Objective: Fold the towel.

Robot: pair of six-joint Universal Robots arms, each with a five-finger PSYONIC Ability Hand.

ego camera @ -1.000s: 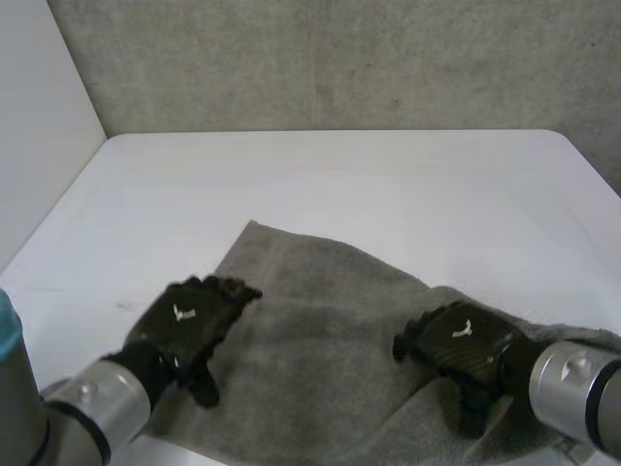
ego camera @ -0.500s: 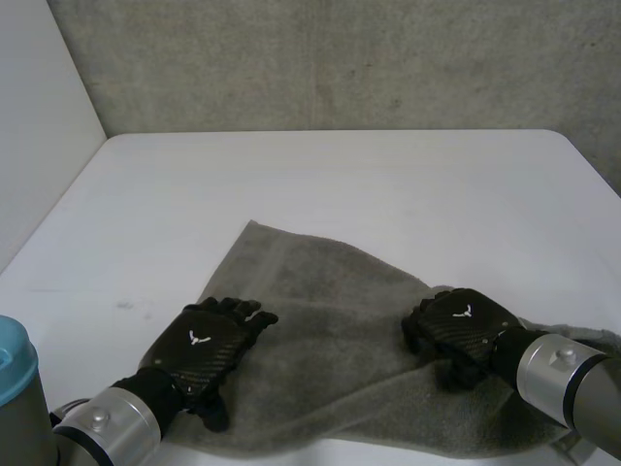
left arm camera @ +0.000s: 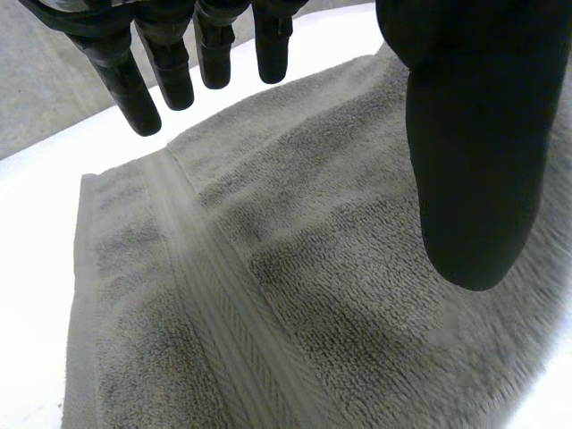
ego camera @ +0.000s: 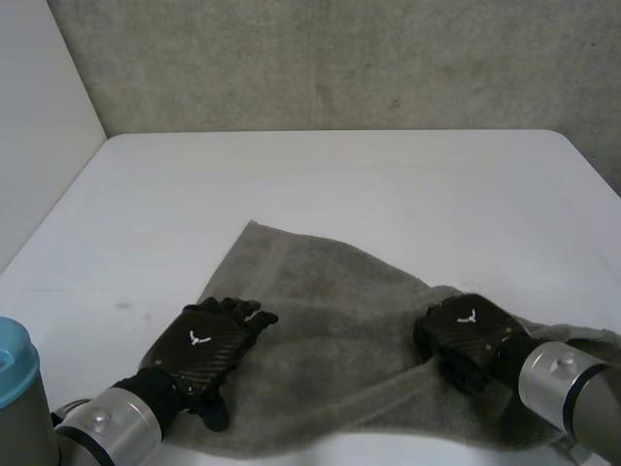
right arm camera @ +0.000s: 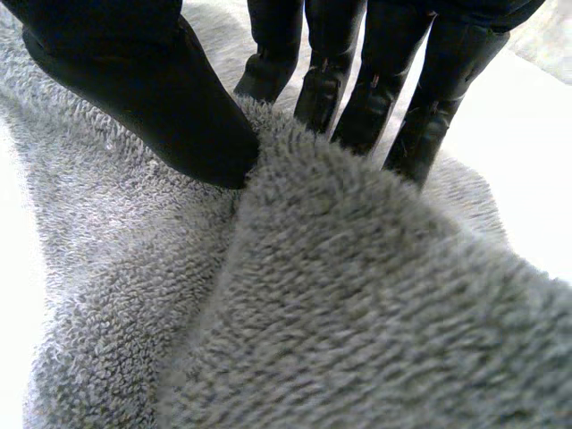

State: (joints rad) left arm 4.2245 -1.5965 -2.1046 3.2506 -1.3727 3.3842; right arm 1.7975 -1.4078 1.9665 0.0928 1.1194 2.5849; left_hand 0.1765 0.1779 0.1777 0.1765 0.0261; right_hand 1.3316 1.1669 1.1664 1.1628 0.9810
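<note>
The towel [ego camera: 330,330] is dull grey terry, darker in patches near its middle; a flat woven band [left arm camera: 223,304] of fine ribbing runs along it close to its left edge. The left hand [ego camera: 204,351] and right hand [ego camera: 464,332] are black, each with a small white mark on its back; the left arm [ego camera: 102,427] and right arm [ego camera: 558,383] are silver-grey; a cap [ego camera: 15,364] at near left is light blue. The table [ego camera: 340,184] is white; the far wall [ego camera: 340,58] is mottled grey.

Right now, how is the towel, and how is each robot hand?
towel: lying open on the table, rumpled, not folded yet.
left hand: open, fingers straight, over the towel's left side.
right hand: shut, pinching a raised ridge of towel near its right side.
</note>
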